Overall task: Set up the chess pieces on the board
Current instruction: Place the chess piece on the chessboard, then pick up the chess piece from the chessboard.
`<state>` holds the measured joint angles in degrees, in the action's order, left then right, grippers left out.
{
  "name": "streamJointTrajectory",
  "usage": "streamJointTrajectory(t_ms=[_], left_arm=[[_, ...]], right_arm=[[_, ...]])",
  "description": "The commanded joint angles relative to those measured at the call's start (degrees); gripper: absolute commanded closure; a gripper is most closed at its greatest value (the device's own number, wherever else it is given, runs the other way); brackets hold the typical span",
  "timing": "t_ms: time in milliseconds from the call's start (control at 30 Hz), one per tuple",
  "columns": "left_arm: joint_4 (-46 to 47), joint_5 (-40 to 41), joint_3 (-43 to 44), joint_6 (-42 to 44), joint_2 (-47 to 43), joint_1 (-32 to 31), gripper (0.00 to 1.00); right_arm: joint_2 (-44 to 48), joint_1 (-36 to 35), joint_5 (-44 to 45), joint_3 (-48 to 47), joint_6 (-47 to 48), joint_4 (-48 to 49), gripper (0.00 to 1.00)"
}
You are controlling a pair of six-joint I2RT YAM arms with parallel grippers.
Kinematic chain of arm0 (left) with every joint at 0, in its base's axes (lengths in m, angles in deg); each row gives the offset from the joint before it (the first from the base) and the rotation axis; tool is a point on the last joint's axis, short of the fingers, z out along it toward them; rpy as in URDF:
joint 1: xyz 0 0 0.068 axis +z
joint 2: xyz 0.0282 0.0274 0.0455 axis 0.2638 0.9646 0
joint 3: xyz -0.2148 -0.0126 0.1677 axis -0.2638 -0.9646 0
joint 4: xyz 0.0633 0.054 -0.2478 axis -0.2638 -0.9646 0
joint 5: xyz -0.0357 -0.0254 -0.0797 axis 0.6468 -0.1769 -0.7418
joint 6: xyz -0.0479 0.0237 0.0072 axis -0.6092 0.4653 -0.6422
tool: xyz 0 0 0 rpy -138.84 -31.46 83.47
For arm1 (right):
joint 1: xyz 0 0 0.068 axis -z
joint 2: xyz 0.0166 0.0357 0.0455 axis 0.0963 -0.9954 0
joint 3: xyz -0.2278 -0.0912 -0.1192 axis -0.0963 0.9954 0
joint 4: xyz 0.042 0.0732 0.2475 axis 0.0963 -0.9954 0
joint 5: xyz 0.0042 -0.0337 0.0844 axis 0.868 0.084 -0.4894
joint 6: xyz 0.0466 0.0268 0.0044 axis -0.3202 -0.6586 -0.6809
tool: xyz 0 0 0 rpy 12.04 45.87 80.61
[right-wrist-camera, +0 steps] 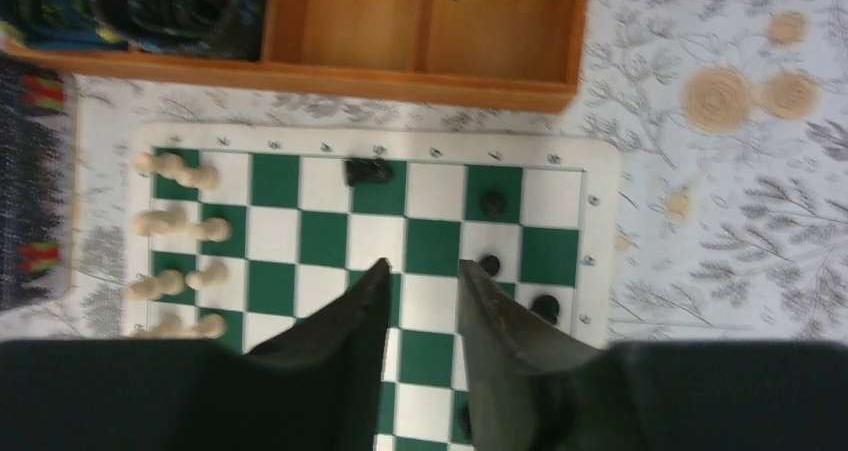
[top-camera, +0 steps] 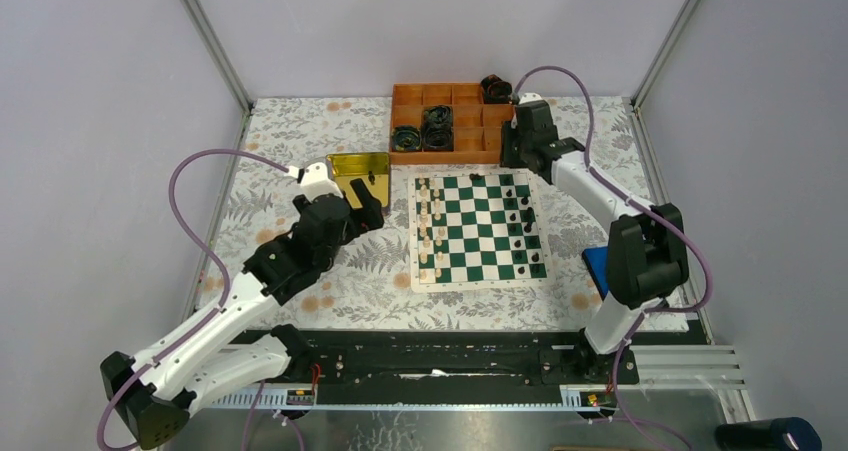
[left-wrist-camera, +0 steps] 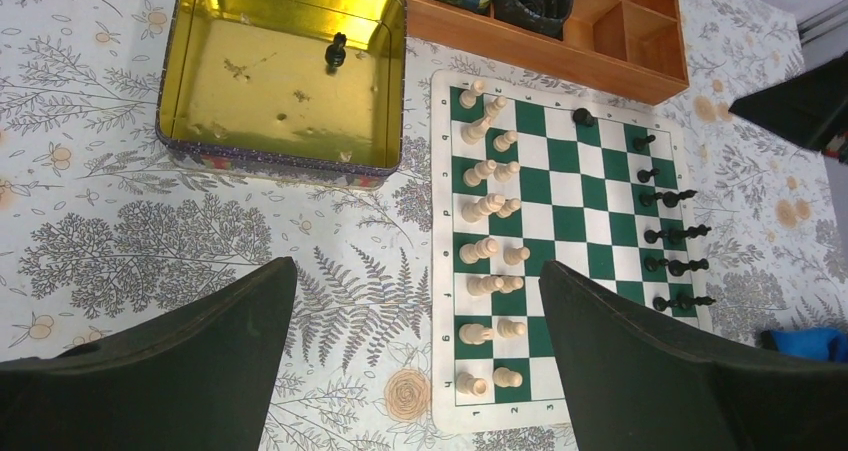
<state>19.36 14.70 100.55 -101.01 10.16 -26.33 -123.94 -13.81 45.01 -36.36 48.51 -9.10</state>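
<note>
Chess pieces [left-wrist-camera: 487,206] are mostly set on the board [left-wrist-camera: 600,261]: cream side filled, black side judged incomplete, one stray black piece [right-wrist-camera: 368,171] stranded on the far row ahead of the right gripper [right-wrist-camera: 425,266], jaws slightly apart, empty. A further black piece [left-wrist-camera: 336,51] in the yellow tin [left-wrist-camera: 270,156], unseen from the right wrist, is likely next to be pinched by the wide-open left gripper [left-wrist-camera: 417,264].

Green-and-white board [right-wrist-camera: 325,236]: cream pieces [right-wrist-camera: 200,177] left, black pieces [right-wrist-camera: 491,203] right, orange tray [right-wrist-camera: 300,79] beyond, right gripper [right-wrist-camera: 424,267] slightly parted above.
</note>
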Motion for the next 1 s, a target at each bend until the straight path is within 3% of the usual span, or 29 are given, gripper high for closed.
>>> streamJointTrajectory(t_ms=[0, 200, 967], left_arm=[[2.95, 1.96, 0.47, 1.09, 0.69, 0.05, 0.01], [3.18, 2.21, 0.78, 1.49, 1.25, 0.06, 0.01], [5.24, 3.23, 0.88, 2.98, 5.11, 0.19, 0.01]], right_arm=[[-5.78, 0.11, -9.46, -8.41, 3.9, -0.63, 0.55], [-13.62, 0.02, -15.33, -16.76, 4.61, -5.3, 0.4], [-27.61, -2.64, -13.82, -27.72, 5.11, -10.89, 0.41]])
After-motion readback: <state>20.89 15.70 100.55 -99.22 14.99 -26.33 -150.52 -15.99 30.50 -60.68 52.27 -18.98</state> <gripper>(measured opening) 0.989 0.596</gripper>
